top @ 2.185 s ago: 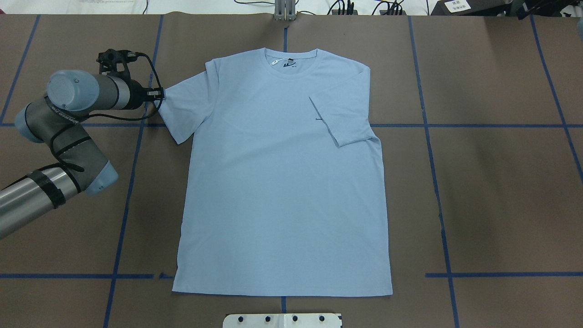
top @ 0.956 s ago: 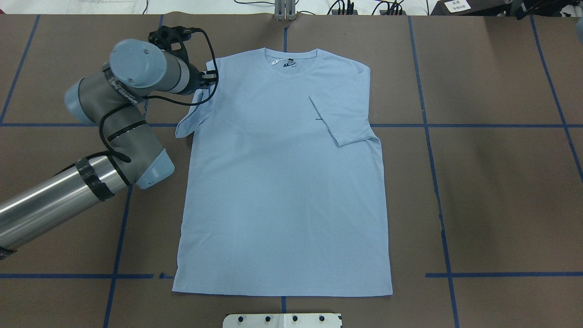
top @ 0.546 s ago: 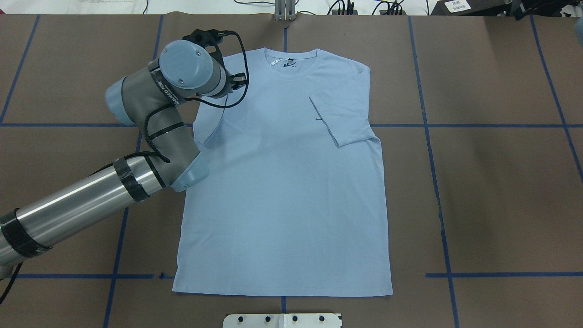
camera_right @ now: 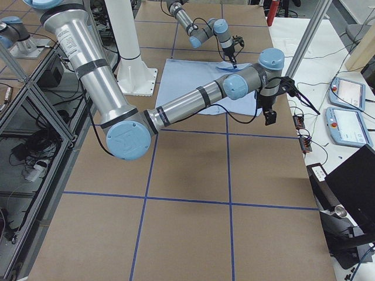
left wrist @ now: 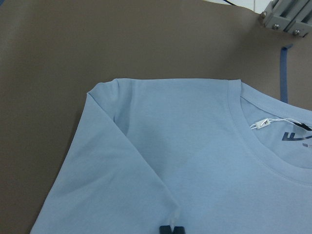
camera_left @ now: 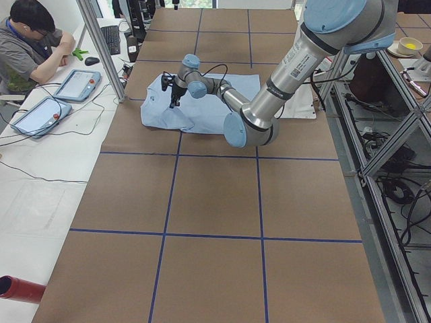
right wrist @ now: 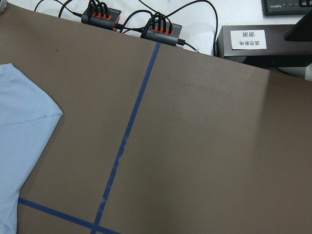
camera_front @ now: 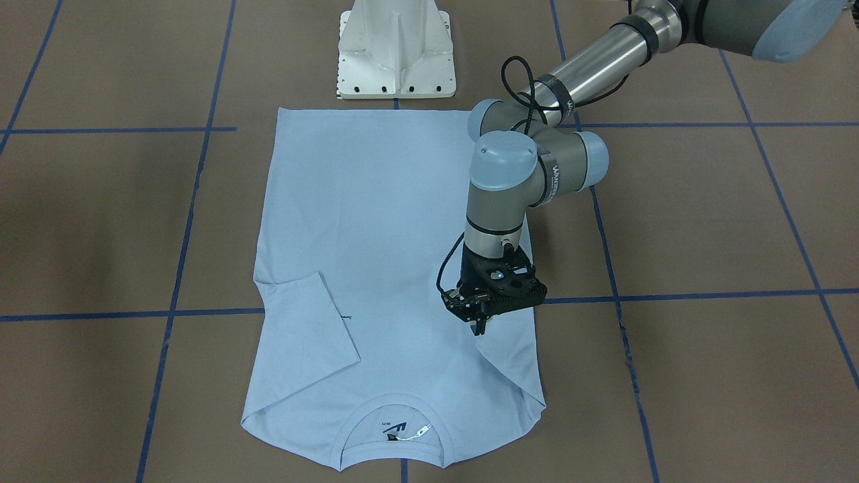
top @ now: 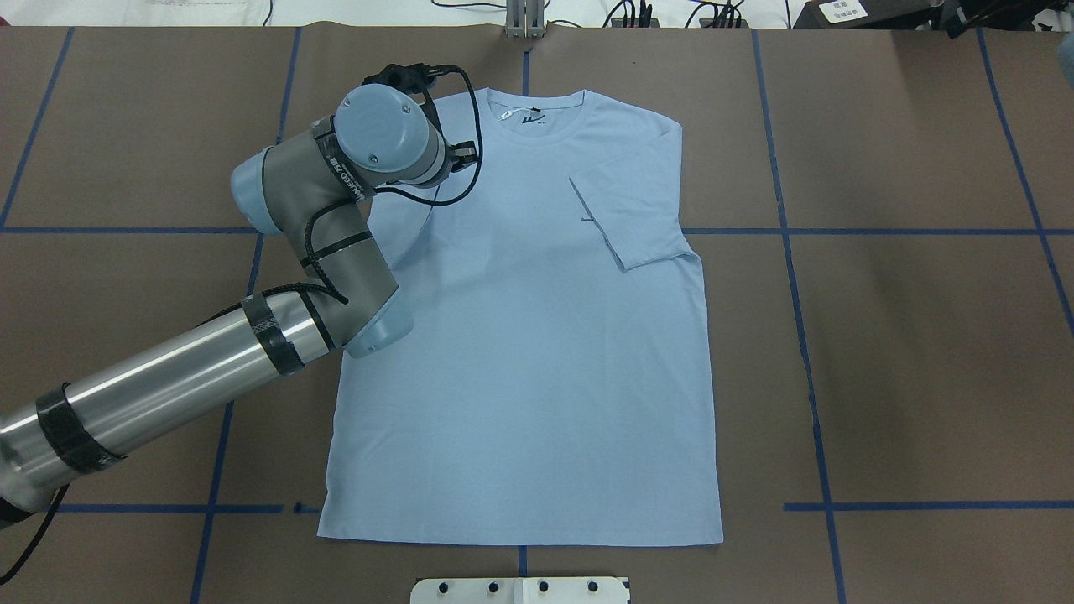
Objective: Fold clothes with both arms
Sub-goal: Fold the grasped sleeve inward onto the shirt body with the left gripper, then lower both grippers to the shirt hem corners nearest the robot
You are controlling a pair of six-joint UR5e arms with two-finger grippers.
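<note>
The light blue T-shirt (top: 537, 352) lies flat, front up, with its collar (top: 530, 117) at the far edge. Its right sleeve (top: 629, 210) is folded in onto the chest. My left gripper (camera_front: 478, 327) is shut on the hem of the left sleeve (camera_front: 510, 362) and holds it lifted over the shirt's upper left chest. The left wrist view shows the shut fingertips (left wrist: 171, 229) pinching the fabric below the shoulder fold. My right gripper (camera_right: 268, 117) hangs above bare table beyond the shirt's right side. It shows only in the exterior right view, and it is wide open.
The white pedestal base (camera_front: 396, 54) stands at the near edge by the shirt's hem. Blue tape lines cross the brown table (top: 923, 335). A metal bracket (top: 524, 21) and power strips (right wrist: 161, 24) sit at the far edge. An operator (camera_left: 34, 47) sits beyond the table.
My left gripper has carried the left sleeve from the table at the shirt's left, up and rightward over the shoulder onto the shirt body. The rest of the shirt has not moved.
</note>
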